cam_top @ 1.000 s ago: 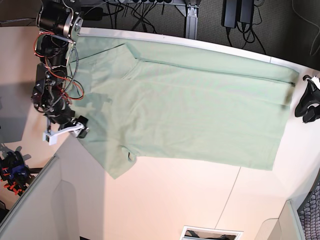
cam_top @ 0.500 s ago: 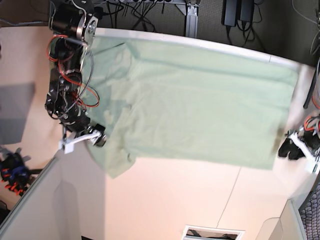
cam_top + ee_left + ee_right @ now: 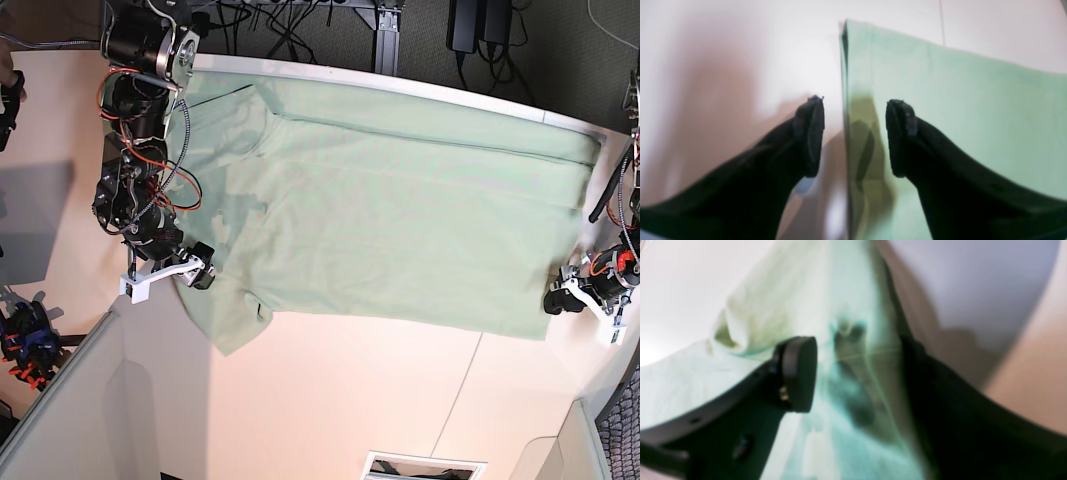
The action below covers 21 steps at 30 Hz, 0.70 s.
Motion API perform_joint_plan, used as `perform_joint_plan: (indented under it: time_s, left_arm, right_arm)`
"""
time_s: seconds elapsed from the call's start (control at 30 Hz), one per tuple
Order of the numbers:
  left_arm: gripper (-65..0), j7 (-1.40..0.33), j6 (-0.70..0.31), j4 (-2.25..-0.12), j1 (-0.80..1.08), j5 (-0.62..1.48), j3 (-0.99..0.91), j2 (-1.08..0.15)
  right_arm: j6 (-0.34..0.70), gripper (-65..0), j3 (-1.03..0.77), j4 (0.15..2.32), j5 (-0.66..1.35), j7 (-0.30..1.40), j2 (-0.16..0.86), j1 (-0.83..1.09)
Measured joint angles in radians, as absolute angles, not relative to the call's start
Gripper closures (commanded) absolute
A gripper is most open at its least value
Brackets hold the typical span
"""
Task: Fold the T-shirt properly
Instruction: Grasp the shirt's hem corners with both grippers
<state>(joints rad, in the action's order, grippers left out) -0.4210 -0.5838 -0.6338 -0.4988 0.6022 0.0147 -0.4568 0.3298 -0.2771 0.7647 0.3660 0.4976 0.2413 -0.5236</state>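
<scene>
Base view, left to right: the right gripper [image 3: 190, 277] stands at the sleeve edge of the T-shirt [image 3: 400, 230], jaws spread wide with cloth between them, not clamped; the T-shirt — pale sage-green — lies spread flat across the white table [image 3: 330, 400], collar toward the left, hem toward the right; the left gripper [image 3: 560, 298] sits at the hem corner, jaws wide — one finger [image 3: 907, 140] over the cloth, the other over bare table.
</scene>
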Motion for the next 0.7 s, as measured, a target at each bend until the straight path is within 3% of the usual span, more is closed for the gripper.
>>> perform_joint_plan:
  time_s: [0.33,0.5,0.57,0.63,0.7]
  left_arm:
    - [-31.6,-0.402,-0.588,-0.635,-0.508,0.565,0.014,-0.366]
    - [-10.1,-0.4,-0.588,-0.635,-0.505,0.554,0.014,-0.372]
    - [-1.1,-0.392,-0.588,-0.634,-0.502,0.548,0.014,-0.375]
    - [0.0,-0.371,-0.587,-0.633,-0.498,0.55,0.014,-0.379]
    - [0.0,-0.367,-0.588,-0.633,-0.499,0.549,0.016,-0.382]
  right_arm:
    - [0.33,-36.4,-0.278,0.765,0.377,0.505,0.241,-0.524]
    - [0.329,-35.5,-0.277,0.765,0.377,0.505,0.241,-0.524]
    - [0.329,-24.3,-0.278,0.765,0.373,0.505,0.242,-0.524]
    - [0.322,-3.9,-0.278,0.764,0.372,0.501,0.242,-0.52]
    - [0.323,0.0,-0.278,0.763,0.376,0.486,0.242,-0.513]
